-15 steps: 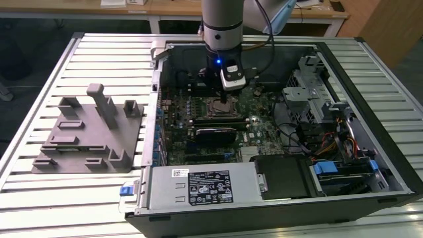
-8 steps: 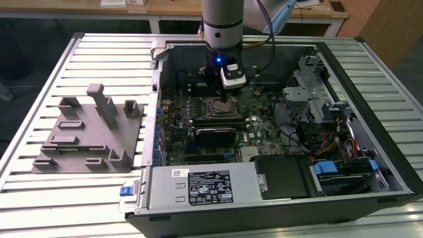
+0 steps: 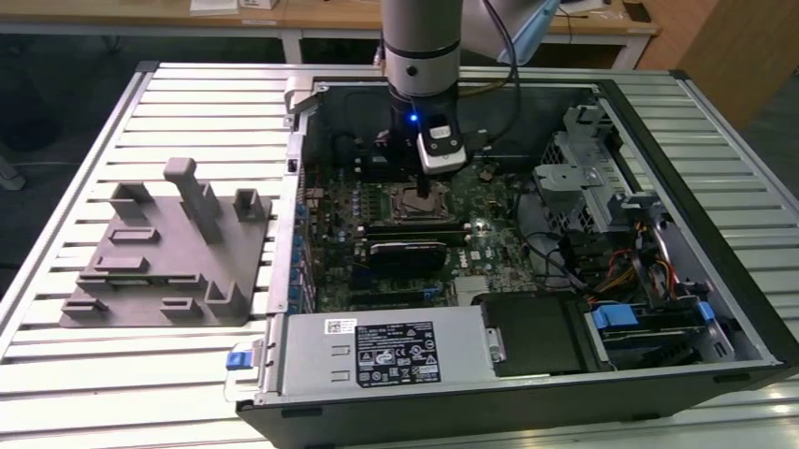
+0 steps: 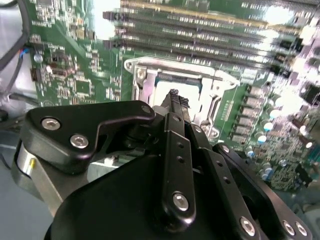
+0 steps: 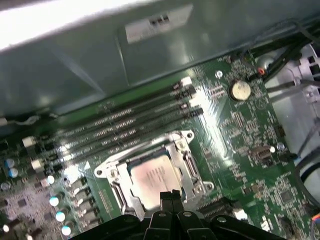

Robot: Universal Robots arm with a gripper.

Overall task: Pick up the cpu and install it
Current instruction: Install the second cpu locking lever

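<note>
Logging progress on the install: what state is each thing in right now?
cpu: lying flat in the socket, metal top up.
socket frame: open, not folded over the cpu.
gripper: shut, fingertips together just above the cpu's edge, holding nothing.
computer case: side panel off, lying on the table.
memory slots: not all empty.
grey plastic fixture: on the table beside the case, nothing on it.

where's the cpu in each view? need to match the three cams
Exterior view: cpu sits in the motherboard socket, right under the gripper.
First wrist view: cpu fills the socket frame, just beyond the fingertips.
Second wrist view: cpu shows pale past the fingertips.
Shared landmark: the silver socket frame.
</note>
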